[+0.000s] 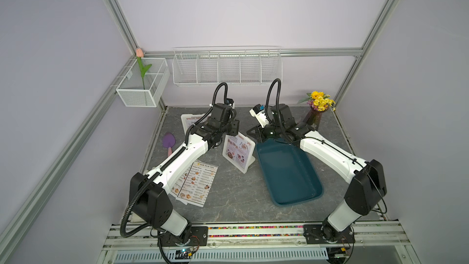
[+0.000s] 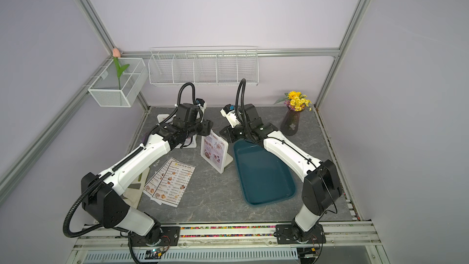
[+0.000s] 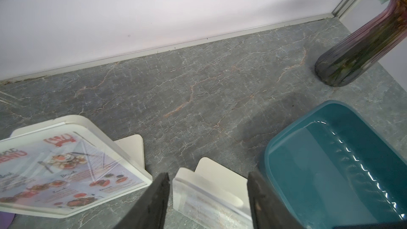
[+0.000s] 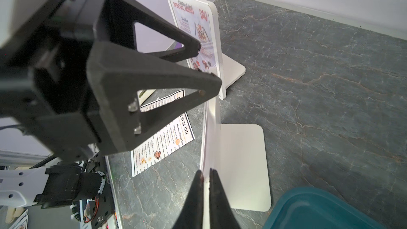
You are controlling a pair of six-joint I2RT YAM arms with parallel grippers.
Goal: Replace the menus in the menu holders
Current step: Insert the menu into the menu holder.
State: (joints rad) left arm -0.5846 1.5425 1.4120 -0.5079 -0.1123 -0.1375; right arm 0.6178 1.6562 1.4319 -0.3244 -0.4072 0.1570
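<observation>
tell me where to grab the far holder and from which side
Grip the far holder by its top edge, coming down from above with the tool's jaws across the panel. It stands near upright and the panel is thin, so the top edge is free and easy to pinch. Lower down, its foot sticks out behind and would probably get in the way.

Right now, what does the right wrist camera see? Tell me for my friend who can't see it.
The right pincer holds nothing; between its tips shows the thin edge of the near holder, which the open left pincer straddles. Behind stands a far holder with a red menu; black-headed menus lie flat.
</observation>
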